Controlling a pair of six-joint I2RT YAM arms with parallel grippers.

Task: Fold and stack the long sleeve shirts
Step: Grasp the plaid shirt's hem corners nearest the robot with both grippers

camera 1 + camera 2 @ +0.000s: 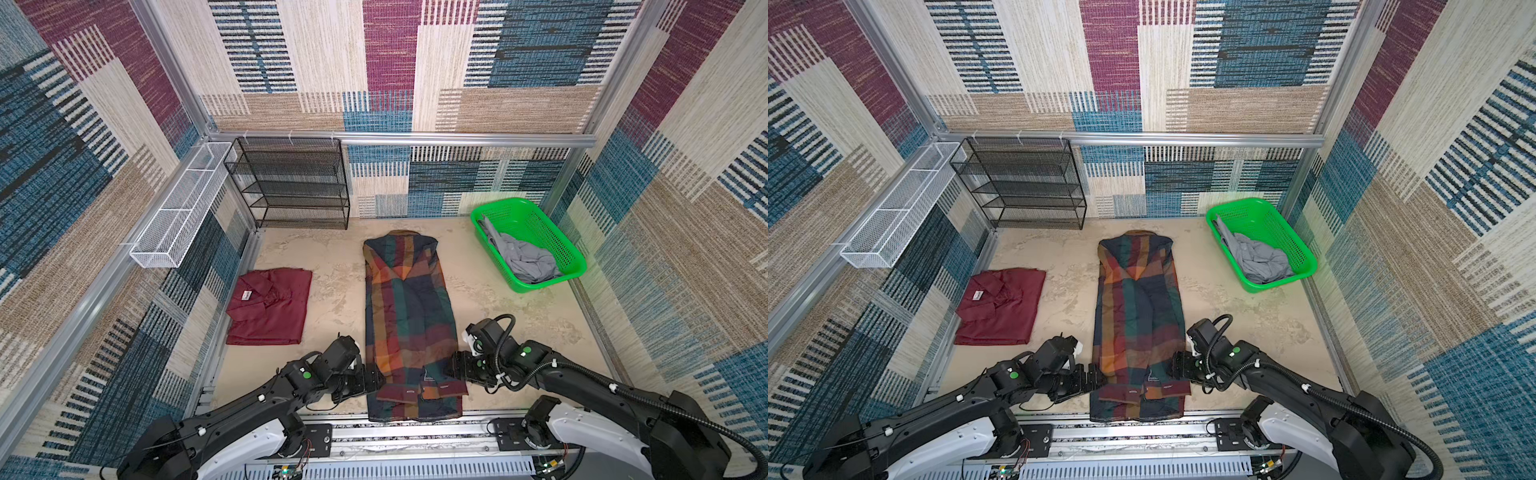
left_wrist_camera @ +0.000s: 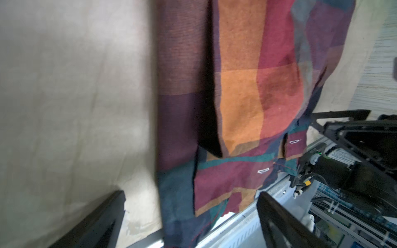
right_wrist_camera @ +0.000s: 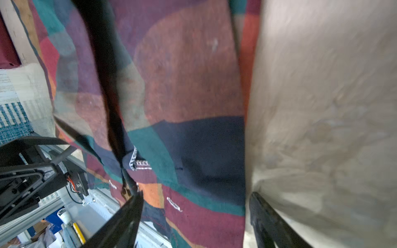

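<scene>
plaid shirt (image 1: 409,316) flat btwn L/R jaws, both open

overhead pair; wrists close over plaid shirt (image 2: 236,96)

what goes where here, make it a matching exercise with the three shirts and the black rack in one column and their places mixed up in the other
Things:
1. plaid shirt
2. maroon shirt
3. grey shirt
4. black rack

Places:
a. crumpled in the green basket
b. standing at the back left
c. laid out long in the middle
d. folded flat on the left

Pairs: 1-c, 2-d, 3-a, 4-b
</scene>
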